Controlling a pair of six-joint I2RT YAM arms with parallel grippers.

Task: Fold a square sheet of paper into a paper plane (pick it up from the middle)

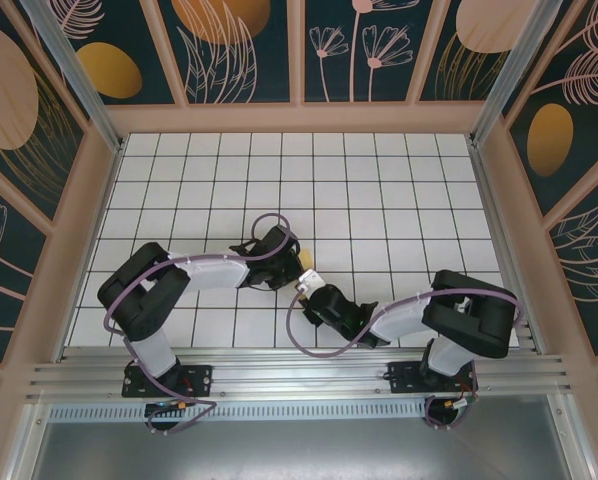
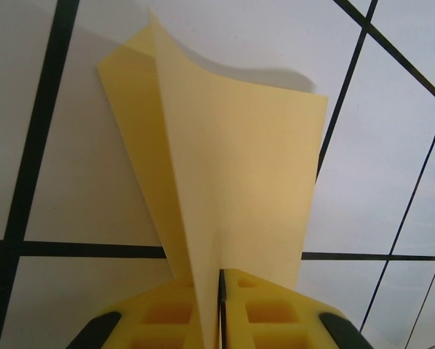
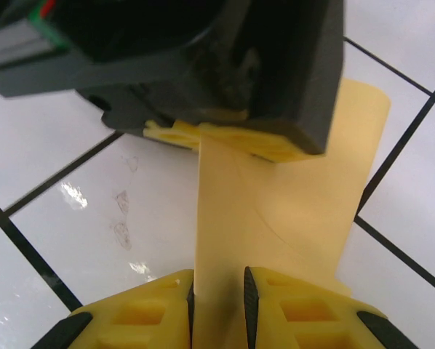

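Two black robot arms met over the near middle part of the white tiled table [image 1: 399, 190] with black grid lines. Between them was the pale-yellow creased sheet of paper [image 1: 306, 264], a narrow folded shape, hanging just above the tiles.

In the left wrist view the left gripper [image 2: 220, 309] had its two yellow fingers pressed together on the sheet [image 2: 239, 167], with only the thin paper between them. From there the sheet spread wider away from the fingers, with one sharp crease along it, and it threw a soft shadow on the table.

In the right wrist view the right gripper [image 3: 219, 305] was narrow but not closed. There was a small gap between its yellow fingers, and one end of the sheet [image 3: 290, 211] passed into this gap. I could not tell if the pads touched the paper. Partway along the sheet the left gripper [image 3: 225, 142] clamped it.
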